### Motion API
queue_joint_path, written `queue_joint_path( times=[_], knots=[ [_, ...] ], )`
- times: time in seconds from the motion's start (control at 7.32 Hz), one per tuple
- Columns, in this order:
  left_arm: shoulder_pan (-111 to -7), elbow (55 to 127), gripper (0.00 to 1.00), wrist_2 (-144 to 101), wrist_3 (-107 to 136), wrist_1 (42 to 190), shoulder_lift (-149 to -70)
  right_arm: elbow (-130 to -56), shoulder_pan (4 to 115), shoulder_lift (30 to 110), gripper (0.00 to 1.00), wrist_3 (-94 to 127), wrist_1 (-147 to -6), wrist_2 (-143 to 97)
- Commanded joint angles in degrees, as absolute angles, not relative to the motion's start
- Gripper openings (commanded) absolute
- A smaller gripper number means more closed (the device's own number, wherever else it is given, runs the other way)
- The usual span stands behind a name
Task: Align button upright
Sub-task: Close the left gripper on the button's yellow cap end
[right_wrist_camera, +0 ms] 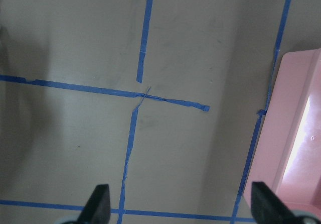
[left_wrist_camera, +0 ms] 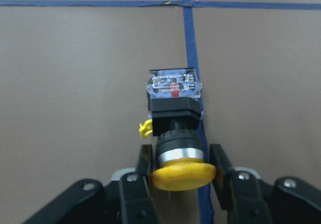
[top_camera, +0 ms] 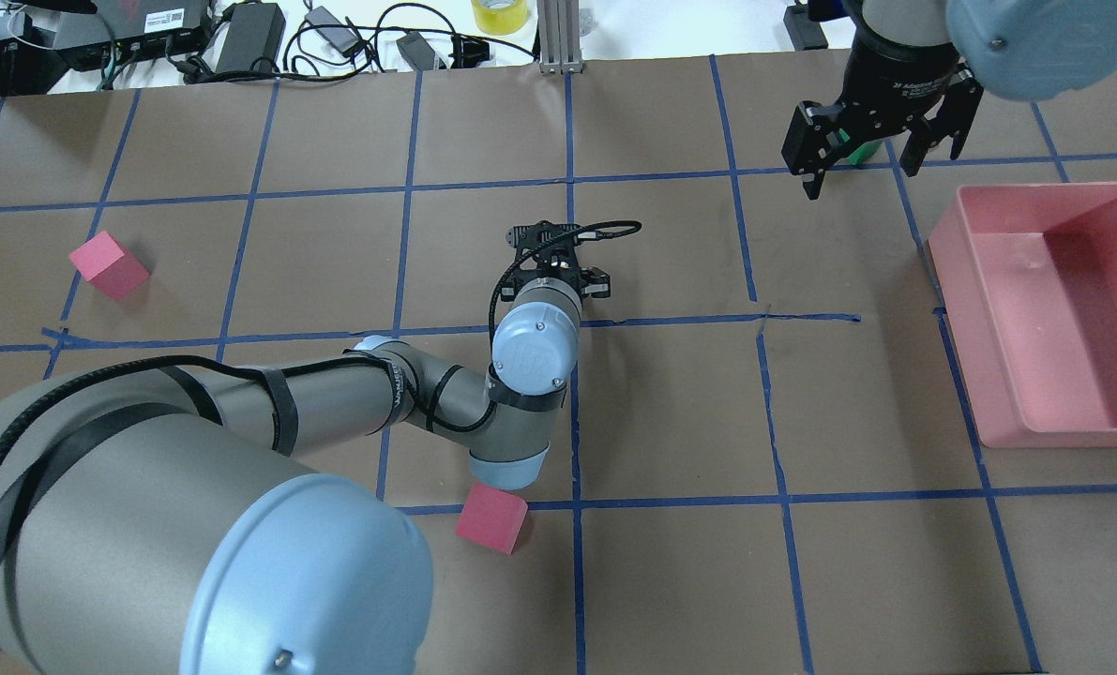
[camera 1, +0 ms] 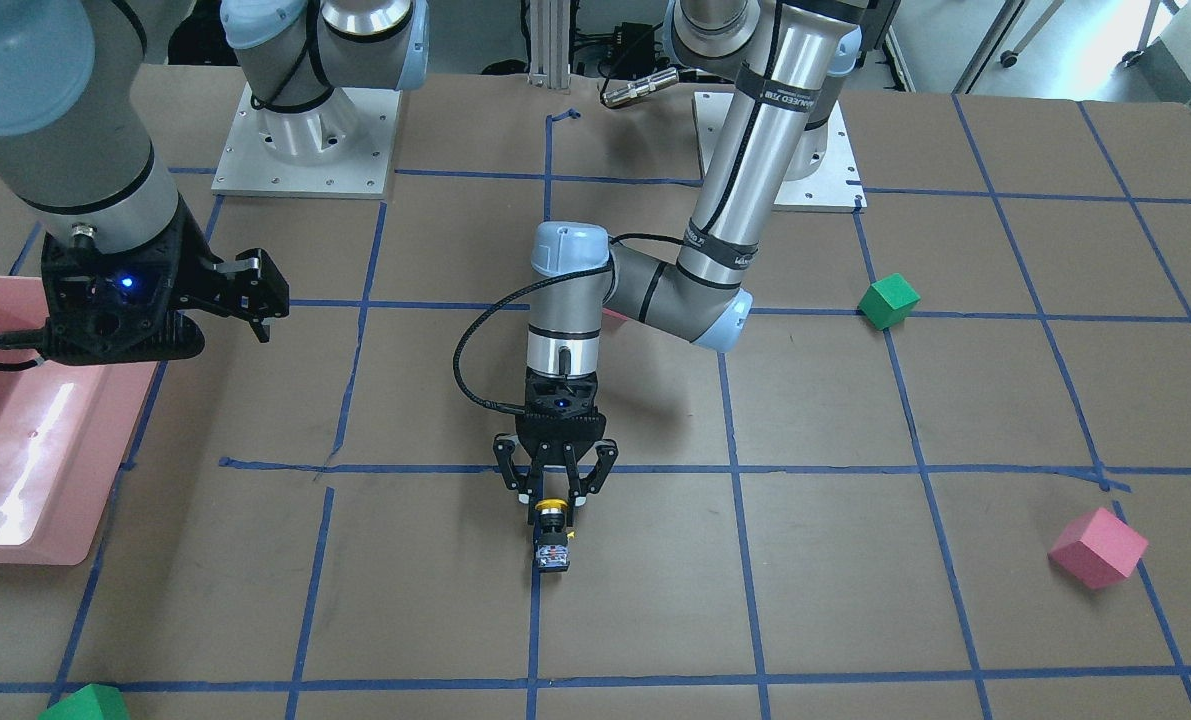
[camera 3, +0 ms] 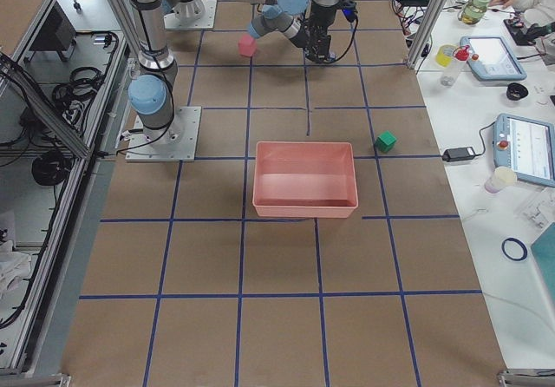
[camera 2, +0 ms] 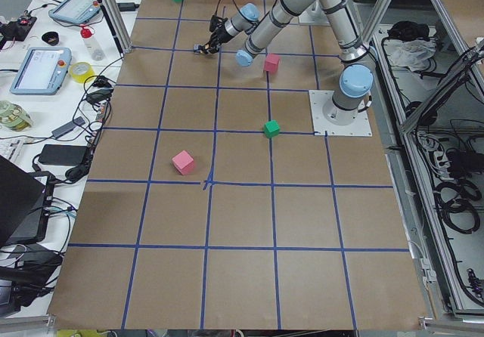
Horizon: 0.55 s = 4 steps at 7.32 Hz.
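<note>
The button [camera 1: 552,540] lies on its side on the brown table, over a blue tape line, with its boxy black base [left_wrist_camera: 175,108] pointing away from the wrist. Its yellow cap [left_wrist_camera: 183,178] sits between the fingertips of my left gripper [camera 1: 553,497], whose pads [left_wrist_camera: 145,166] press against the cap's two sides. In the overhead view the left wrist hides the button. My right gripper [top_camera: 863,173] hangs open above the table near the pink tray, and the right wrist view shows only bare table between its fingertips [right_wrist_camera: 100,204].
A pink tray [top_camera: 989,375] stands on the robot's right side. One pink cube [top_camera: 490,517] lies under the left elbow and another [top_camera: 108,265] far left. A green cube [camera 1: 888,300] sits near the left arm's base, and a second green cube [camera 1: 85,705] at the front edge.
</note>
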<state>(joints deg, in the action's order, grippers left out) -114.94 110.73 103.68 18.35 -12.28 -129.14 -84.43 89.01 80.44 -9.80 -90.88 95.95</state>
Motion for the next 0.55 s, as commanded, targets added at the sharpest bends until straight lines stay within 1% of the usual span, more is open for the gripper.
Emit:
queue_joint_path(
  times=[0.0,0.41],
  knots=[
    [-114.96,109.17,0.01,103.71,15.13,-2.79,-124.57,-85.34,88.95,80.51,1.0,-9.75,-91.67,96.15],
    [-114.26,99.7,0.0,96.89,19.49,27.75,-116.83,-85.34,88.68,80.51,1.0,-9.76,-91.67,96.15]
  ],
)
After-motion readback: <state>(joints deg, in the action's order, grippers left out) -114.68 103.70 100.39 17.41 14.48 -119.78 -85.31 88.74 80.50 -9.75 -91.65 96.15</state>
